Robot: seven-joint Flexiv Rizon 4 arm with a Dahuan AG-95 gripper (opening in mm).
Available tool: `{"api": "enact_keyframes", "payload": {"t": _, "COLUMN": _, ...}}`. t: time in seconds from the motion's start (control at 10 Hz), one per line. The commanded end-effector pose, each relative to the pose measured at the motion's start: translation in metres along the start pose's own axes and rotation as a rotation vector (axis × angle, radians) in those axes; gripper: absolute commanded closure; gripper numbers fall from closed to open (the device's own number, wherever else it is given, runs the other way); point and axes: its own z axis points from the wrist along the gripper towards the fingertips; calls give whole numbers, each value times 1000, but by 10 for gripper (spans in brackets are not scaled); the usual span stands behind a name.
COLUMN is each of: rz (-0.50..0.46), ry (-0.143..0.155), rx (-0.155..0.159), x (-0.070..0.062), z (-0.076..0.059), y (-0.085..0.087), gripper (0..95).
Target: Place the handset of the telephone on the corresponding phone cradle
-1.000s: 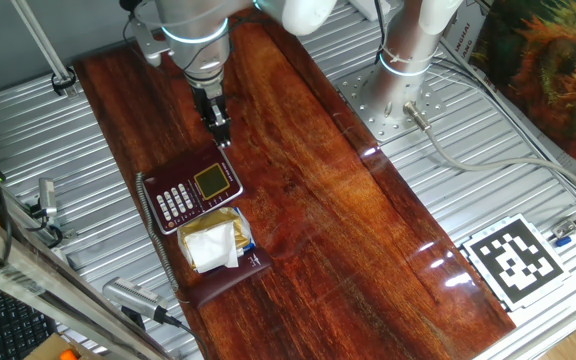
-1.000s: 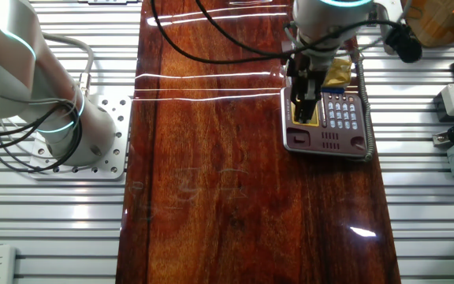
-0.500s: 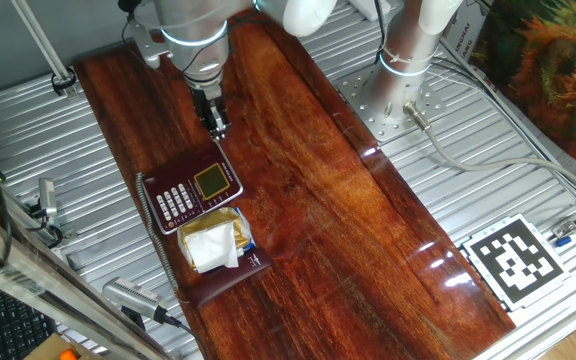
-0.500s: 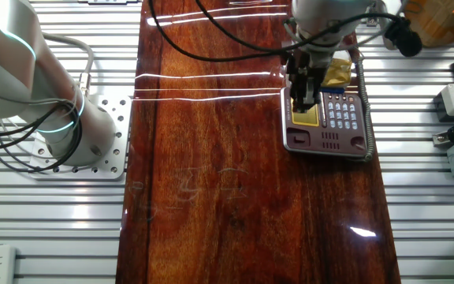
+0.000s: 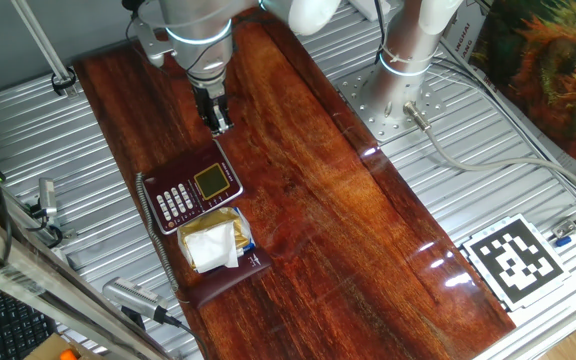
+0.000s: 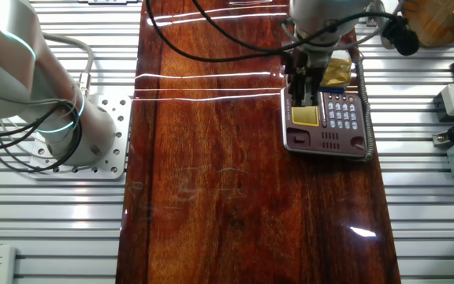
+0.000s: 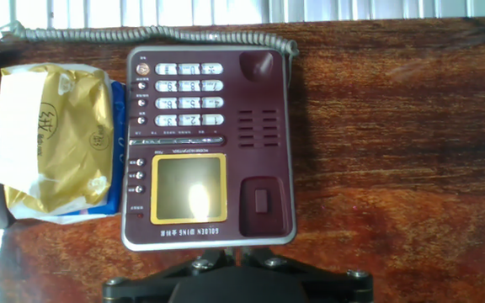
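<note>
Your single arm reaches down from the far end of the table, wrist vertical. Your gripper (image 5: 219, 125) (image 6: 304, 93) points straight down, hanging above the tabletop, fingers (image 5: 214, 116) close together and holding nothing.

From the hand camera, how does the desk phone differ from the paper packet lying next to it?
The desk phone is dark red; the paper packet is white and yellow. The desk phone is a rigid, straight-edged rectangle with keypad buttons and an empty phone cradle, while the paper packet is crumpled and uneven. The desk phone covers somewhat more area than the paper packet. Both lie flat on the wooden table, side by side.
</note>
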Motion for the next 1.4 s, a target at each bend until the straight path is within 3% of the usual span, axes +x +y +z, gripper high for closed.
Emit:
{"api": "enact_keyframes", "payload": {"t": 0.1, "rz": -3, "ry": 0, "rx": 2, "x": 0, "z": 0, "y": 0, "gripper": 950}}
{"api": "enact_keyframes", "payload": {"t": 0.3, "rz": -2, "ry": 0, "rx": 1, "x": -6, "z": 3, "y": 13, "gripper": 950}}
{"api": "enact_keyframes", "payload": {"t": 0.7, "rz": 46, "ry": -3, "rx": -3, "x": -19, "z": 19, "y": 83, "gripper": 950}}
{"api": "enact_keyframes", "payload": {"t": 1.0, "rz": 73, "ry": 0, "rx": -10, "x": -40, "z": 16, "y": 122, "gripper": 950}}
{"api": "enact_keyframes", "payload": {"t": 1.2, "rz": 79, "ry": 1, "rx": -19, "x": -50, "z": 12, "y": 137, "gripper": 950}}
{"api": "enact_keyframes", "payload": {"t": 1.4, "rz": 69, "ry": 13, "rx": -16, "x": -70, "z": 1, "y": 162, "gripper": 950}}
